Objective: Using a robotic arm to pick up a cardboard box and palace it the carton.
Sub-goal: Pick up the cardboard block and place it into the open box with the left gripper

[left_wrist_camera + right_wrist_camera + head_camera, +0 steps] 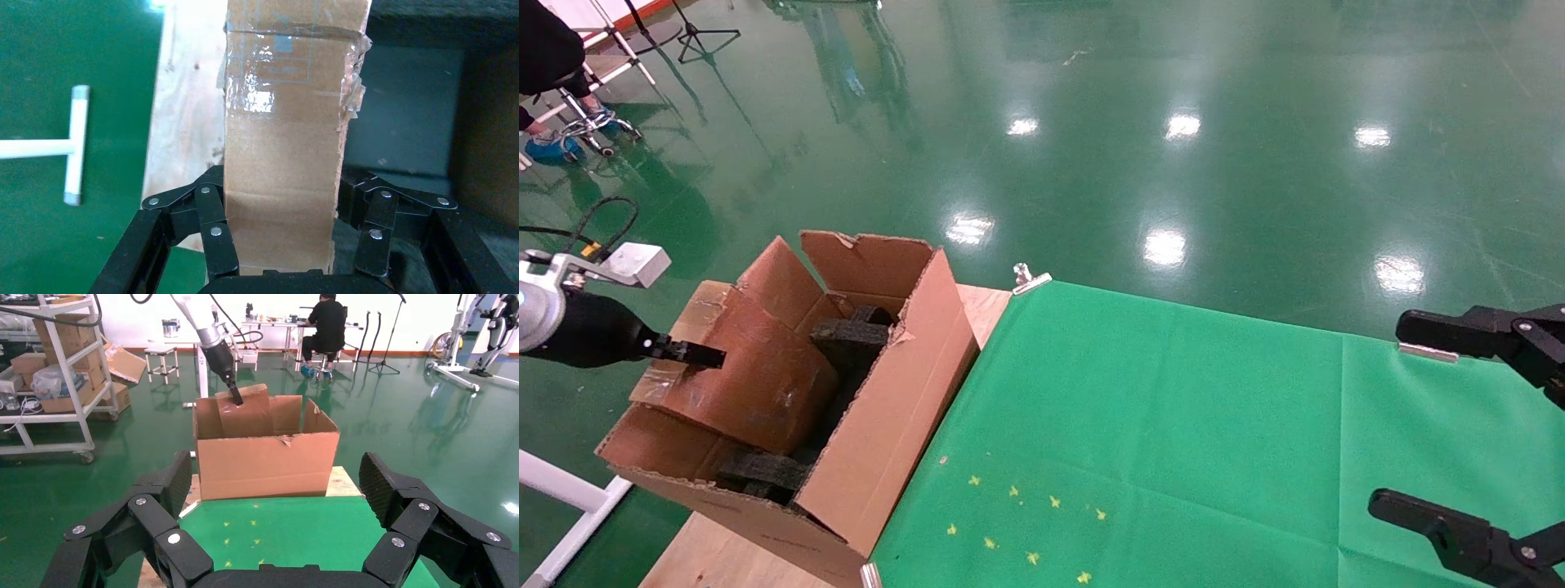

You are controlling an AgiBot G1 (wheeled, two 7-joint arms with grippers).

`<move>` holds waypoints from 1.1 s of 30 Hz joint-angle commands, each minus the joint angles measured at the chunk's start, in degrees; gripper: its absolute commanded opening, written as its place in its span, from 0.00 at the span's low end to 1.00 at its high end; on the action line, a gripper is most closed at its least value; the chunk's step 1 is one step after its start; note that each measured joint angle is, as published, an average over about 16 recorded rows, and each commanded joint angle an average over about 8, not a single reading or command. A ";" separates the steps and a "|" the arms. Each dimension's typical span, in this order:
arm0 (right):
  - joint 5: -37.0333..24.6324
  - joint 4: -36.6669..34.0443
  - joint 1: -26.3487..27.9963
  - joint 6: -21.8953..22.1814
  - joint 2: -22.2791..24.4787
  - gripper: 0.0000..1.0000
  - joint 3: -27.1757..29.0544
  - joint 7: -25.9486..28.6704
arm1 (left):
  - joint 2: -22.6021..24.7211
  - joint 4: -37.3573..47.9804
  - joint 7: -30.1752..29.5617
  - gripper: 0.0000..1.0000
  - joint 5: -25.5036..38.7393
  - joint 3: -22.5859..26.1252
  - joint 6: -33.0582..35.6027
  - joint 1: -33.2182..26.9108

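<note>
Brown taped cardboard box (735,380) sits clamped in the left end effector (703,354) at nine o'clock, held partly inside the carton (887,408), being lowered between its flaps (foam lies inside); the right end effector (275,520) idles, spread wide, at three o'clock.

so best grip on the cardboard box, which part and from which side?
As the left gripper has it now: shut across the narrow width at one end of the cardboard box, fingers on the two long edges, approached end-on. The box is slim and taped slick, so the narrow span likely suits the jaws. It hangs partly inside the carton. Right gripper is open, parked.
</note>
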 commanded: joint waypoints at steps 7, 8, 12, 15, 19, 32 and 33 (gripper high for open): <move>0.00 0.00 0.00 0.00 0.00 1.00 0.00 0.00 | 1.81 1.78 -0.06 0.00 -1.39 -0.96 -6.53 4.08; 0.00 0.00 0.00 0.00 0.00 1.00 0.00 0.00 | 1.99 1.86 -0.04 0.00 -1.53 -1.05 -6.83 4.46; 0.00 0.00 0.00 0.00 0.00 1.00 0.00 0.00 | 2.61 2.13 0.05 0.00 -2.00 -1.37 -7.65 5.80; 0.00 0.00 0.00 0.00 0.00 1.00 0.00 0.00 | 3.01 2.34 0.05 0.00 -2.35 -1.61 -7.99 6.73; 0.00 0.00 0.00 0.00 0.00 1.00 0.00 0.00 | 3.46 2.65 -0.08 0.00 -2.82 -1.93 -8.38 8.00; 0.00 0.00 0.00 0.00 0.00 1.00 -0.01 0.00 | 6.14 3.10 -1.23 0.00 -4.19 -2.89 -11.08 12.81; 0.00 0.00 0.00 0.00 0.00 1.00 -0.01 0.00 | 6.40 3.11 -1.34 0.00 -4.25 -2.93 -11.35 13.20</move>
